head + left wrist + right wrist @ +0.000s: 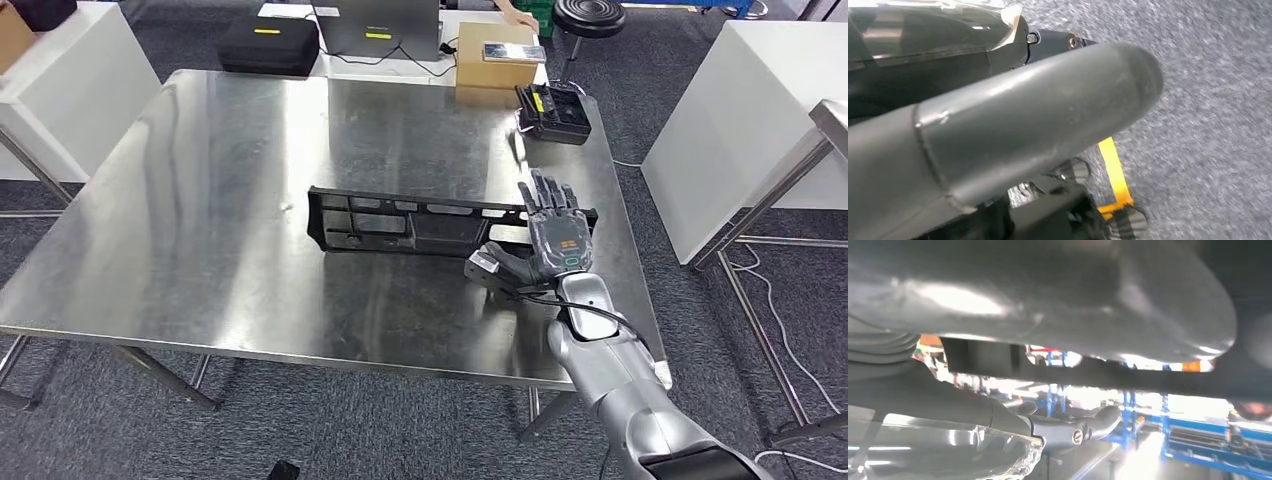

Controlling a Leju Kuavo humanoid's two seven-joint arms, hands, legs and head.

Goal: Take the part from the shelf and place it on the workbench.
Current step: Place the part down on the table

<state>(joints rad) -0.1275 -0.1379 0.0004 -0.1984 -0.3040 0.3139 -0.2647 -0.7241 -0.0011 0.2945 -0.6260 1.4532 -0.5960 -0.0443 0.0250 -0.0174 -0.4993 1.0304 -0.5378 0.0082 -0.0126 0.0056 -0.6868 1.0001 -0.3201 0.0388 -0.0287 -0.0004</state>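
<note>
Part (pixel 420 222) down flat on desk (pixel 200 220); right hand (pixel 556 235) at its end, fingers spread, grip open. Withdrawal left.

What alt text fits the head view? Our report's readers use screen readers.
A long black plastic part lies on a steel workbench, the robot's right hand with fingers spread at its right end. A cardboard box and black cases sit behind.

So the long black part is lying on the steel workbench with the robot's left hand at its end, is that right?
Not quite. The long black part does lie on the steel workbench, but it is the robot's right hand at its end, not the left. The head view shows that arm coming in from the right.
</note>
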